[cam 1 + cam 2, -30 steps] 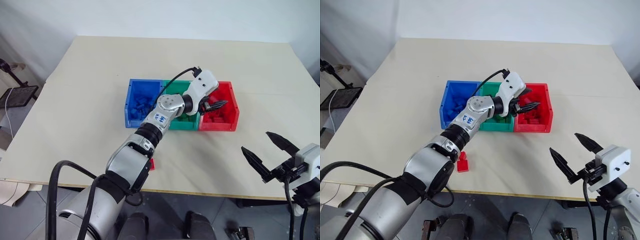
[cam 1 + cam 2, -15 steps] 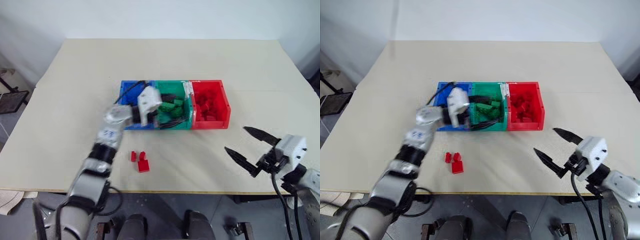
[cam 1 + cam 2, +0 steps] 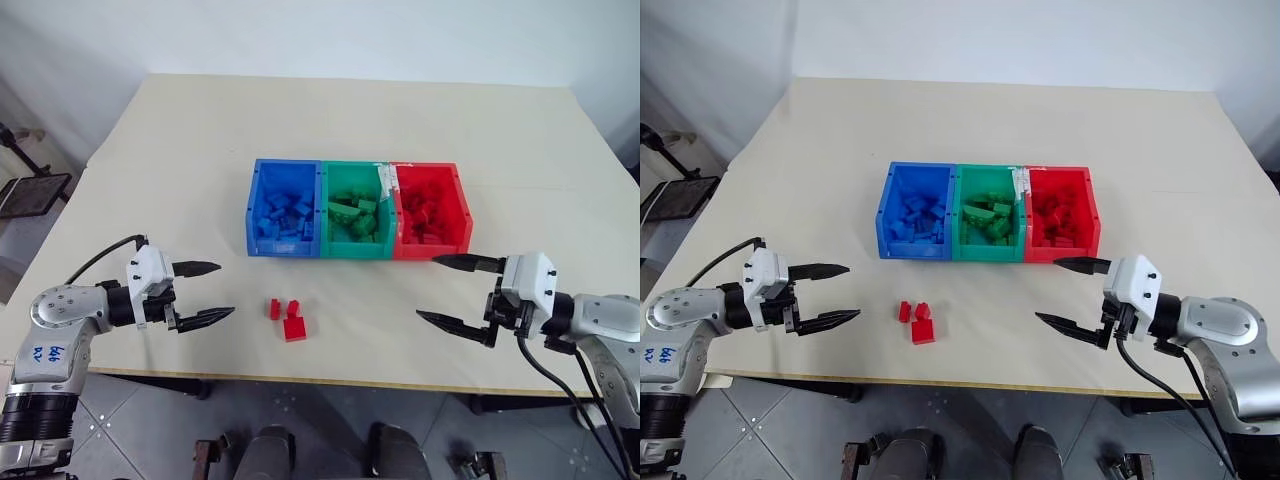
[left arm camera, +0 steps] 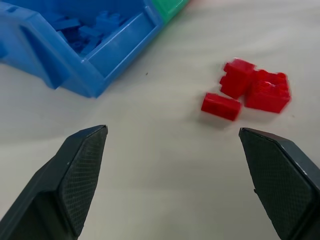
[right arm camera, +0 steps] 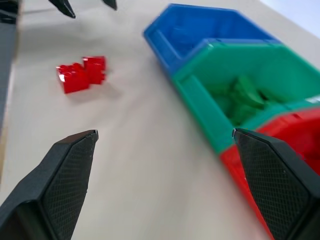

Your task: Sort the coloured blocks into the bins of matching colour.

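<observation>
Three small red blocks lie close together on the table, in front of the blue bin. The green bin and the red bin join it in a row, and each holds bricks of its own colour. My left gripper hovers open and empty to the left of the red blocks, pointing at them. To their right my right gripper is open and empty, in front of the red bin. The right wrist view shows the blocks well ahead of that gripper.
The pale table stretches bare behind the bins, and its front edge runs just below the grippers. A white label sits on the rim between the green and red bins. A black stand is on the floor at far left.
My left arm has pulled back from over the red bin to the table's front left, its jaws now wide. The right gripper has turned inward and moved a little left.
</observation>
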Robot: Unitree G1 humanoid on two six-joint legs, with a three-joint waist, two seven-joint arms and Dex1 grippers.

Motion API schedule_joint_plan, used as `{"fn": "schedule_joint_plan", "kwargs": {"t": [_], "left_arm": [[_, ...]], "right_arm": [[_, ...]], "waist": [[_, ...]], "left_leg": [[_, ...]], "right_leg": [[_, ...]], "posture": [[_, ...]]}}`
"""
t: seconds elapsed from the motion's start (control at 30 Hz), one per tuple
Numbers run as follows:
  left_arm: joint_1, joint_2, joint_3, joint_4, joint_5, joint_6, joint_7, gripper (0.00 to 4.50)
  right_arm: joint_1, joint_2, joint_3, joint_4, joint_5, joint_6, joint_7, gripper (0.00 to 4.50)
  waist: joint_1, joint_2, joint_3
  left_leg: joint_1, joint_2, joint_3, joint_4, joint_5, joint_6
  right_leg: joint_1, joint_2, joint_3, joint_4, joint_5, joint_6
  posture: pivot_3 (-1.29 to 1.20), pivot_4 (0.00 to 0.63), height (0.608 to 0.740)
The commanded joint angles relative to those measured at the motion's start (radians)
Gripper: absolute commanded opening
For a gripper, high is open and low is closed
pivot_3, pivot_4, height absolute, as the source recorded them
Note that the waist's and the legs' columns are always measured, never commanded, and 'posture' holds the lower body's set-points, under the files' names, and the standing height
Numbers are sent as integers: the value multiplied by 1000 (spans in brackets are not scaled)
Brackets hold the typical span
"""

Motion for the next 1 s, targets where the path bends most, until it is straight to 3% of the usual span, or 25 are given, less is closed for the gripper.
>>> {"fn": "schedule_joint_plan", "kwargs": {"t": [0.03,0.27,0.63,0.73,1.0], "left_arm": [[-10,12,-32,-84,-4,6,-8,4479],[-130,-60,-219,-122,44,75,12,4479],[-281,-126,-372,85,148,1,-54,4479],[-299,-142,-381,111,159,-7,-56,3868],[-315,-153,-388,142,166,-22,-82,1417]], "right_arm": [[-8,-19,-18,-2,7,3,13,4500],[28,-33,-35,-35,10,31,9,4500],[131,-45,-102,-131,31,78,-9,4500],[160,-46,-118,-151,37,86,-9,4500],[187,-40,-122,-167,41,87,-26,4500]], "waist": [[-6,0,0],[-6,0,0],[-7,0,0],[-4,0,0],[-6,0,0]], "left_leg": [[1,0,0,-1,0,0],[1,0,1,-1,0,0],[1,0,1,-2,0,0],[1,0,1,-1,0,0],[1,0,1,-1,0,0]], "right_leg": [[0,0,0,0,0,0],[0,0,0,1,0,0],[-1,0,0,0,0,0],[-1,0,0,0,0,0],[-1,0,0,0,0,0]], "posture": [[0,150,740],[0,150,740],[0,150,740],[0,150,740],[0,150,740]]}}
